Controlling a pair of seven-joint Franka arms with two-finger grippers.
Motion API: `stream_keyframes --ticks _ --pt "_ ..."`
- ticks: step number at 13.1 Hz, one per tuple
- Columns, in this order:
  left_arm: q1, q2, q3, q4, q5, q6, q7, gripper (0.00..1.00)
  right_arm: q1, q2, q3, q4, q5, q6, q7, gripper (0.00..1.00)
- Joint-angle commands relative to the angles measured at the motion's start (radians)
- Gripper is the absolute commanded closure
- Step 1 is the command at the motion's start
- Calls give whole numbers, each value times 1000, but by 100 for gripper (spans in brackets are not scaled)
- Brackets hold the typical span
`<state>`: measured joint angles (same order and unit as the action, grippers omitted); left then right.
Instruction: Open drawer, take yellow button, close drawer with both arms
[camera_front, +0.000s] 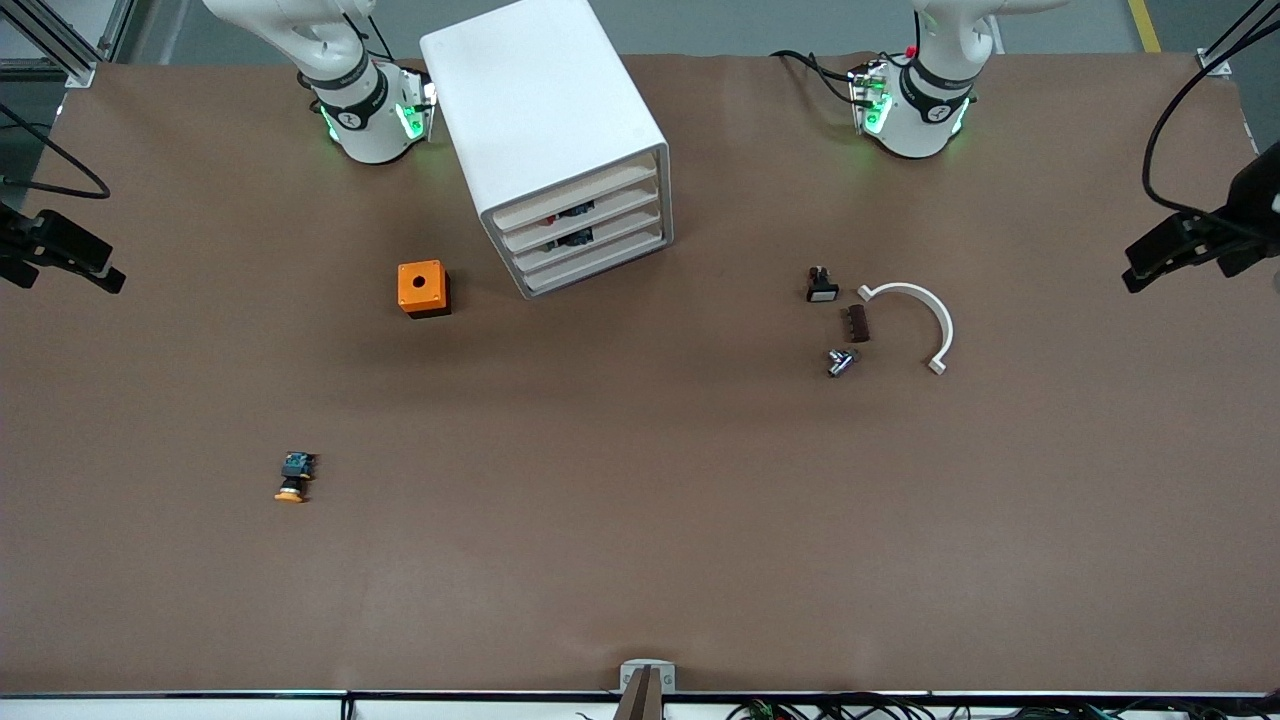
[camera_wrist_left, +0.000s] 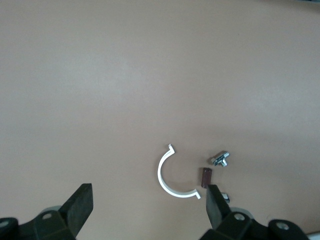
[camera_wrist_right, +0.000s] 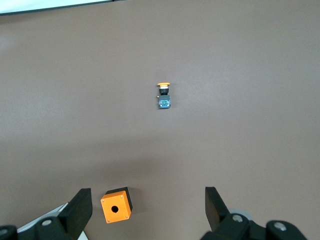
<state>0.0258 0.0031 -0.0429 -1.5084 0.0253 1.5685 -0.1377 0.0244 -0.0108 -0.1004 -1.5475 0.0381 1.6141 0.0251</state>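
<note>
The white cabinet (camera_front: 545, 110) stands between the two arm bases. Its highest drawer (camera_front: 572, 197) is shut, like the three below it. The button (camera_front: 292, 478), orange-yellow cap, black body and blue rear, lies on its side on the bare table toward the right arm's end, much nearer the front camera than the cabinet. It also shows in the right wrist view, button (camera_wrist_right: 163, 95). My right gripper (camera_wrist_right: 147, 200) hangs open and empty high over the table by the orange box (camera_wrist_right: 116, 205). My left gripper (camera_wrist_left: 148, 200) hangs open and empty high over the white half ring (camera_wrist_left: 167, 175). My left arm is moving; my right arm waits.
An orange box (camera_front: 423, 288) with a round hole sits beside the cabinet. Toward the left arm's end lie a small black button with a white face (camera_front: 821, 285), a brown block (camera_front: 857, 323), a metal piece (camera_front: 841, 361) and the white half ring (camera_front: 915, 320).
</note>
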Motion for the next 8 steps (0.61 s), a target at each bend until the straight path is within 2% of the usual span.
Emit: stream_keyframes --ticks 1,8 --pt "-30 -51 55 -65 -25 5 44 0 -21 -21 22 -17 -9 -5 7 0" --pt "-32 -34 44 -56 -27 48 44 0 -20 -24 21 -16 -9 -11 7 0"
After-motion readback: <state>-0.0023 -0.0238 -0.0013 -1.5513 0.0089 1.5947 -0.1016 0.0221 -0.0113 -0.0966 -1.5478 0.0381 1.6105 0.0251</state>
